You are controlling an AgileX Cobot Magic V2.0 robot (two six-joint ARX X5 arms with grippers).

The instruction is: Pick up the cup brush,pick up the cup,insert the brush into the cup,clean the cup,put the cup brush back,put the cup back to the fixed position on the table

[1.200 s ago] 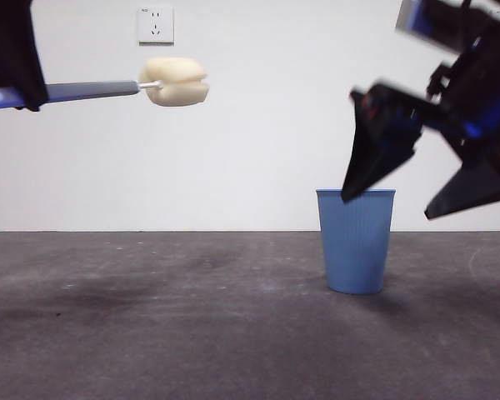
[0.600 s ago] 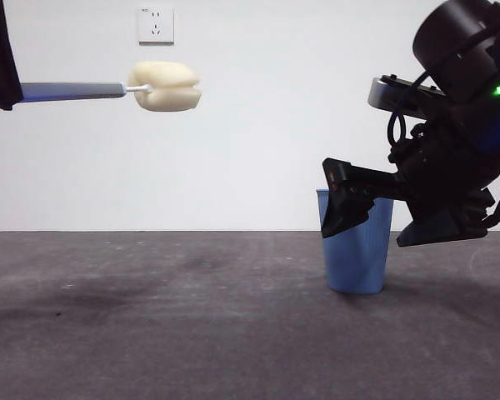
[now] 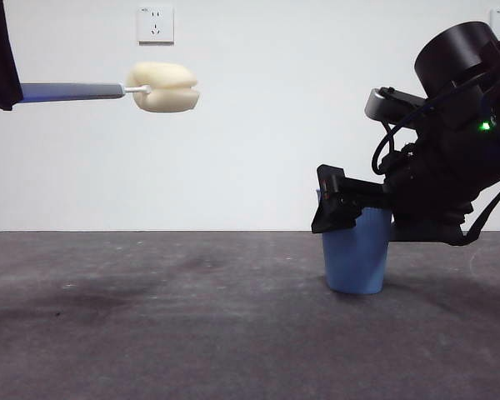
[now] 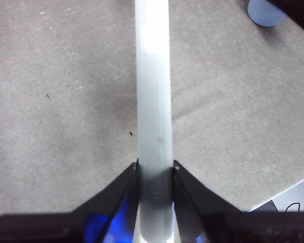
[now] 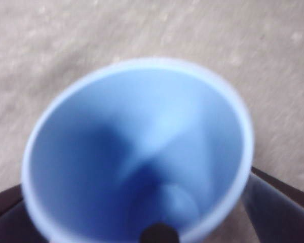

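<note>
The blue cup (image 3: pixel 356 265) stands upright on the dark grey table (image 3: pixel 175 333) at the right. My right gripper (image 3: pixel 362 218) has come down around its upper part, one black jaw on each side, open. The right wrist view looks blurred into the cup's mouth (image 5: pixel 142 152), with a jaw at each lower corner. My left gripper (image 3: pixel 3 93) is shut on the cup brush's grey handle (image 3: pixel 71 91) high at the far left. The brush lies level in the air, its cream sponge head (image 3: pixel 163 87) pointing right. The handle (image 4: pixel 153 101) runs out from the left gripper (image 4: pixel 154 169); the cup (image 4: pixel 265 12) shows far off.
A white wall socket (image 3: pixel 155 25) sits on the pale back wall. The table runs wide and bare between the brush side and the cup. A pale edge (image 4: pixel 289 200) shows at a corner of the left wrist view.
My right gripper has dropped from above the cup to around its upper part, jaws either side. The brush has shifted slightly left and now holds still. The cup has not moved.
</note>
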